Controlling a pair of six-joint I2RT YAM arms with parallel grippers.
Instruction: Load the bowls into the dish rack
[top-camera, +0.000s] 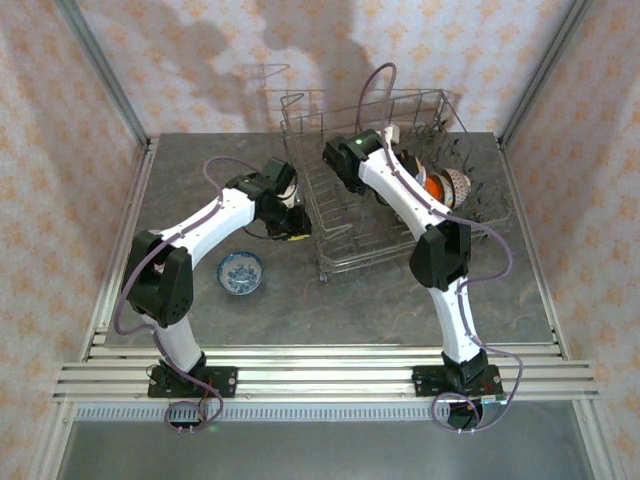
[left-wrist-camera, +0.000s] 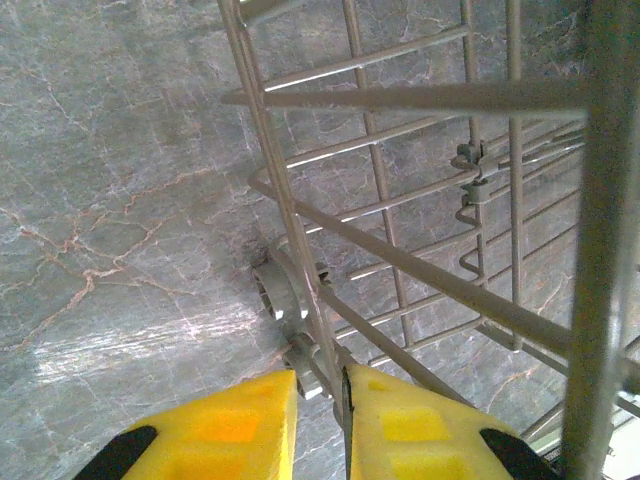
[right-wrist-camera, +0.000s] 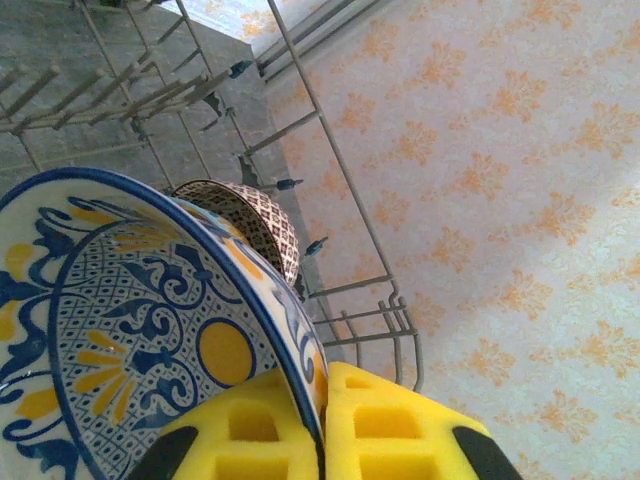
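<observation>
The dish rack (top-camera: 350, 256) is set on the far right part of the tabletop (top-camera: 350, 315), with its right side near the tabletop's right edge and its back close to the rear wall. Its long axis cannot be told from above.

A blue-and-yellow patterned bowl (right-wrist-camera: 150, 330) is gripped by the right gripper (right-wrist-camera: 320, 392). The jaws are pinched on the bowl's rim, one pad inside and one outside. The bowl is held on edge, and in the right wrist view its opening is turned to the left and its rim runs up and away from the pads. It is held inside the rack near the back, among the upright tines.

Just behind it a brown-patterned bowl (right-wrist-camera: 252, 214) is seen, also on edge and propped between tines close to the rack's side wall. From above, an orange bowl (top-camera: 433, 187) is seen beside it in the rack's right half, and both are tipped on edge. Bare tines are seen in the rack's left half.

A blue-and-white bowl (top-camera: 240, 272) is left on the tabletop, opening up. It lies near the left arm's elbow and well apart from the rack, with open tabletop around it and in front of the rack.

The left gripper (left-wrist-camera: 320, 402) is placed low at the rack's near left side. Its jaws are narrow, and a rack wire is taken into the gap against one pad. The wire is not clamped.
</observation>
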